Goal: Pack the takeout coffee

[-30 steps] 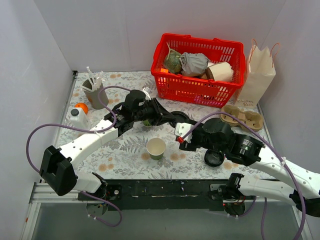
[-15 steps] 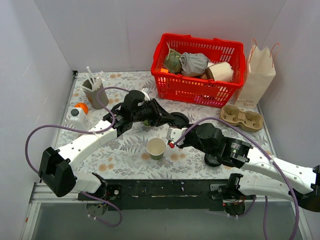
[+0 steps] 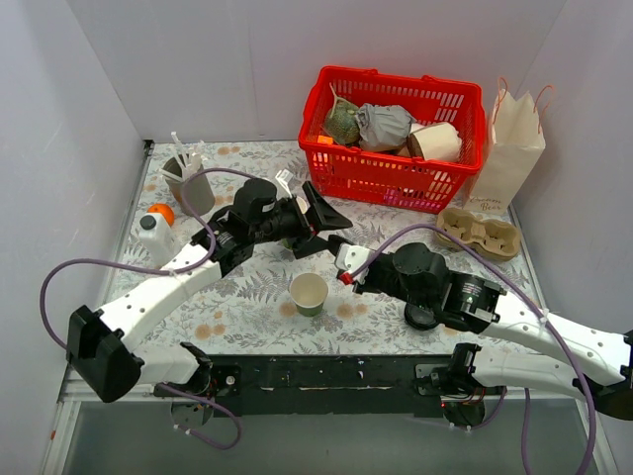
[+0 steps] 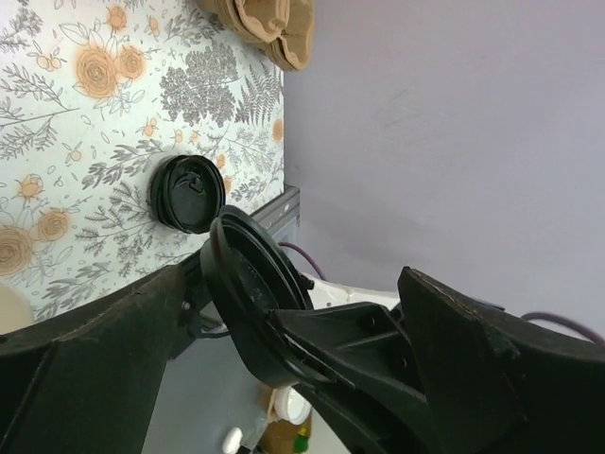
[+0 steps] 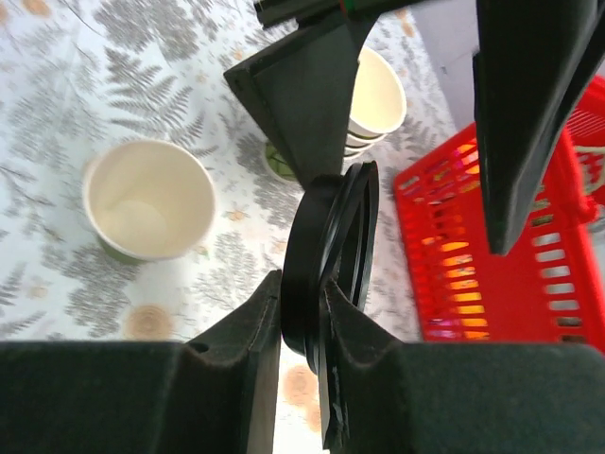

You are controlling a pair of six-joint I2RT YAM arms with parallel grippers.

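As the top camera looks down, cup: the small paper cup (image 3: 309, 293) with dark green sides and a cream inside stands upright and uncapped on the fern-printed table (image 3: 237, 297), near the front edge, between the two arms.
Left gripper: the left gripper (image 3: 334, 230) hangs behind the cup, fingers spread wide, clamping nothing.
Right gripper: the right gripper (image 3: 339, 255) points left into that gap; its grip cannot be told from here.
Surroundings: a red plastic basket (image 3: 381, 183) at the back, with a brown cardboard cup carrier (image 3: 481, 232) in front of its right end.
Left wrist, lid: a black plastic dome lid (image 4: 248, 284) stands on edge between the left gripper's wide fingers (image 4: 85, 364), pinched by the right gripper's tips; whether the left fingers touch it cannot be told.
Left wrist, table: a second black lid (image 4: 187, 193) lies flat on the table, apart.
Right wrist, grip: the right gripper's fingers (image 5: 189, 378) are narrowed onto the dome lid's rim.
Right wrist, cup: the paper cup sits left of the lid, mouth up; a stack of cream cups (image 5: 378, 90) stands beyond, beside the basket.
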